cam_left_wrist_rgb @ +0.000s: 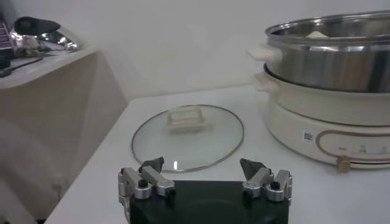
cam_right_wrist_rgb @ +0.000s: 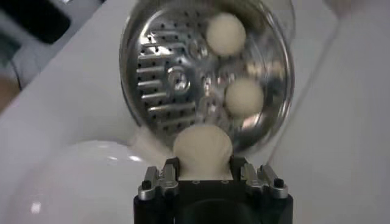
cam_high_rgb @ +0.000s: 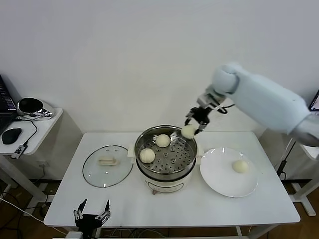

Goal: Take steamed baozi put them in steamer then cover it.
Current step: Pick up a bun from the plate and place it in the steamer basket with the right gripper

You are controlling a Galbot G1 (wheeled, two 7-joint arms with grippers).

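Above the far right rim of the steamer [cam_high_rgb: 140, 140] my right gripper [cam_high_rgb: 192, 128] is shut on a cream-white baozi [cam_high_rgb: 188, 131]; in the right wrist view this baozi [cam_right_wrist_rgb: 203, 150] sits between the fingers, over the pot's edge. Two baozi [cam_high_rgb: 163, 140] [cam_high_rgb: 147, 155] rest on the perforated tray, seen from the right wrist as baozi [cam_right_wrist_rgb: 226, 33] and baozi [cam_right_wrist_rgb: 244, 97]. One more baozi [cam_high_rgb: 240, 166] lies on the white plate [cam_high_rgb: 219, 174]. The glass cover [cam_high_rgb: 107, 166] lies flat left of the steamer. My left gripper [cam_high_rgb: 91, 213] is open, low at the table's front left edge.
A side table [cam_high_rgb: 40, 124] with a mouse [cam_high_rgb: 11, 135] and a shiny metal object [cam_high_rgb: 31, 106] stands at the far left. In the left wrist view the cover [cam_left_wrist_rgb: 187, 137] lies just ahead of the left gripper [cam_left_wrist_rgb: 203, 167], the steamer [cam_left_wrist_rgb: 329, 91] beside it.
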